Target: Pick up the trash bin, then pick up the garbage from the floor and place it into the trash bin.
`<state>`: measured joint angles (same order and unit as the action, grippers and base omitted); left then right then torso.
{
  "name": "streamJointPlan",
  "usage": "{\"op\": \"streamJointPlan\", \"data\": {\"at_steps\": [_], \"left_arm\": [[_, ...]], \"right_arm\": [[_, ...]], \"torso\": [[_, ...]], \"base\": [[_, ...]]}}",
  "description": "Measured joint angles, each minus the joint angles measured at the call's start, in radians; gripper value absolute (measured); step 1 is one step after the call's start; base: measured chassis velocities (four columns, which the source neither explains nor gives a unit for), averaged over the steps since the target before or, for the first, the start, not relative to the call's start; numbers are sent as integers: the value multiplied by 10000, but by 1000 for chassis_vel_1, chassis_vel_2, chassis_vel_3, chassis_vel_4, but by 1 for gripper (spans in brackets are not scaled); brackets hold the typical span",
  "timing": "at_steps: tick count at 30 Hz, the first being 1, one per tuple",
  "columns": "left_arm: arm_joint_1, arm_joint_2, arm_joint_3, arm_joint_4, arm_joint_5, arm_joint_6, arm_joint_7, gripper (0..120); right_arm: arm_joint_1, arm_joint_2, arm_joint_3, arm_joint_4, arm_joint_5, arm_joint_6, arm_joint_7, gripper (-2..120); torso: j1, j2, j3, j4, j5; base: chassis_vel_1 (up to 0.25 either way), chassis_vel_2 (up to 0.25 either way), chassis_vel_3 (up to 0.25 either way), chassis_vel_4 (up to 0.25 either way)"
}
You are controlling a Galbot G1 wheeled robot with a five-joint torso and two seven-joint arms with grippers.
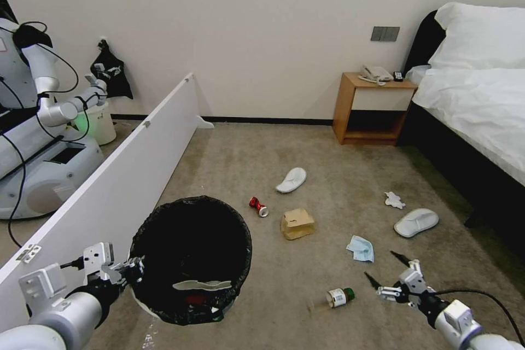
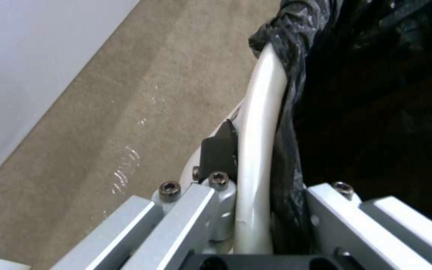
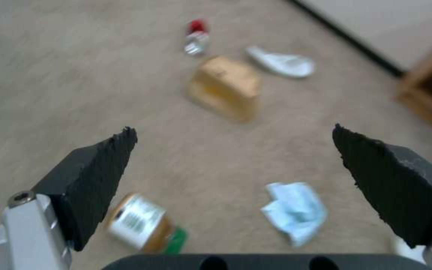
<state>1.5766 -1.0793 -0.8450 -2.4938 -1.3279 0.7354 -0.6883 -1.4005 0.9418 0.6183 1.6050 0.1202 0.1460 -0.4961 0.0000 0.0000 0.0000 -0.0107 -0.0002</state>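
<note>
My left gripper (image 1: 134, 270) is shut on the near-left rim of the trash bin (image 1: 191, 213), a white bin with a black liner, held above the floor (image 1: 246, 158). In the left wrist view the left gripper (image 2: 256, 150) clamps the white rim (image 2: 261, 97). A white piece and something red lie inside the bin. My right gripper (image 1: 385, 268) hangs open over the carpet, just right of the green-capped bottle (image 1: 339, 297). Garbage lies ahead: a red can (image 1: 258, 206), a cardboard box (image 1: 297, 224), a blue mask (image 1: 361, 248), a tissue (image 1: 394, 199) and two slippers (image 1: 291, 179) (image 1: 416, 222). Between the open right gripper (image 3: 233, 133) fingers I see the bottle (image 3: 141, 225), mask (image 3: 296, 212) and box (image 3: 226, 88).
A long white partition board (image 1: 126, 175) runs along my left. Behind it stands another robot (image 1: 38, 136) beside a green-tinted white bin (image 1: 101, 120). A wooden nightstand (image 1: 374, 109) and a bed (image 1: 476, 109) close off the right side.
</note>
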Motion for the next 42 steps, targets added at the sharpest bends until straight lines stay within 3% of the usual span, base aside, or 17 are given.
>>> {"op": "streamJointPlan", "data": {"at_steps": [2, 8, 18, 25, 32, 42], "left_arm": [[43, 45, -26, -62, 4, 0, -65, 2], [48, 81, -50, -68, 71, 0, -144, 2], [-34, 133, -93, 92, 136, 0, -175, 2], [-122, 159, -59, 205, 137, 0, -185, 2], [-132, 158, -53, 232, 137, 0, -185, 2], [-85, 228, -201, 249, 93, 0, -185, 2]], "right_arm": [[1031, -104, -658, -1078, -468, 94, -1052, 100], [2806, -45, -1818, -2730, -1077, 708, -2100, 100], [4538, 422, -3428, -5136, -2760, 1286, -2347, 100], [5230, 770, -4004, -6105, -4093, 1651, -2545, 100], [5752, 1000, -4280, -6628, -4514, 1782, -2706, 100], [7122, 1892, -4796, -8180, -4683, 1807, -2775, 100]], "torso": [[0, -1, 1, -3, 6], [0, -1, 0, 2, 0], [1, -1, 1, -2, 0], [0, -1, 0, -3, 0], [0, 0, 0, -1, 0], [0, -1, 0, 0, 0]], "base": [[0, 0, 0, 0], [0, 0, 0, 0], [0, 0, 0, 0], [0, 0, 0, 0], [0, 0, 0, 0], [0, 0, 0, 0]]}}
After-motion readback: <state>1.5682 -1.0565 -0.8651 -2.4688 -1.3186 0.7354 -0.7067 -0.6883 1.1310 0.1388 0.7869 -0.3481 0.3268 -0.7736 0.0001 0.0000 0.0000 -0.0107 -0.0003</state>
